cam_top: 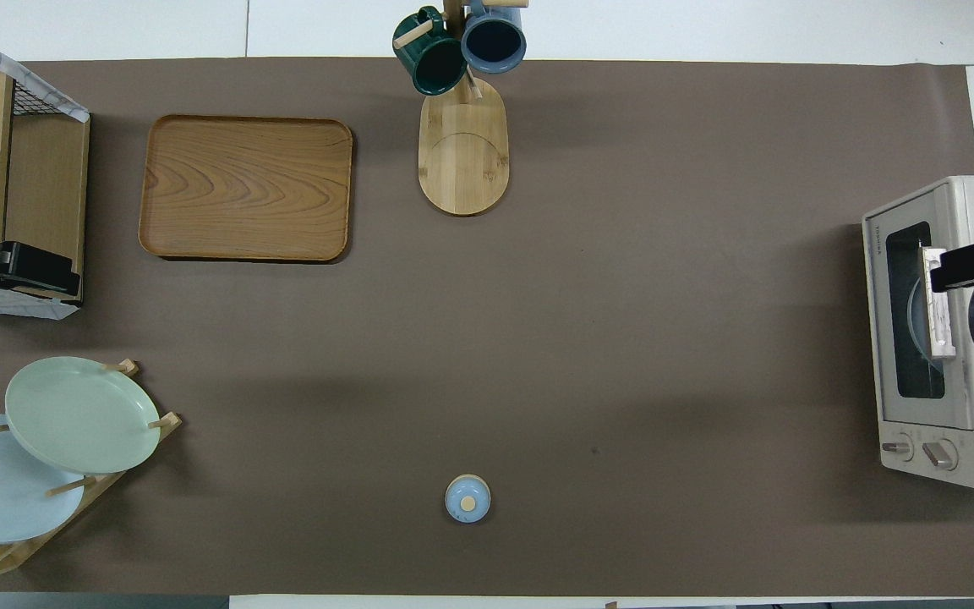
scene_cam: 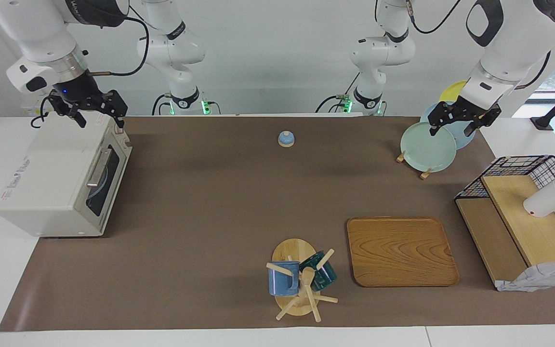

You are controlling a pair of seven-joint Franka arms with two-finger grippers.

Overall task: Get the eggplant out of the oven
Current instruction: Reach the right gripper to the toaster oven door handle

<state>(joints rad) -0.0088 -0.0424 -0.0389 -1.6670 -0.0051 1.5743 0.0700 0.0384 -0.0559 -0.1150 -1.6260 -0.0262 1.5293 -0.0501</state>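
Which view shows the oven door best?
The overhead view: the oven door faces up at the camera, glass pane and both knobs plain, shut. The facing view shows the door slantwise, narrowed, with its handle. The eggplant shows in neither.

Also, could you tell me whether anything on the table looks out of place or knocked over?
Nothing does: the white cup stands upright on the wooden shelf at the left arm's end of the table. The oven is shut, and nothing looks spilled or broken.
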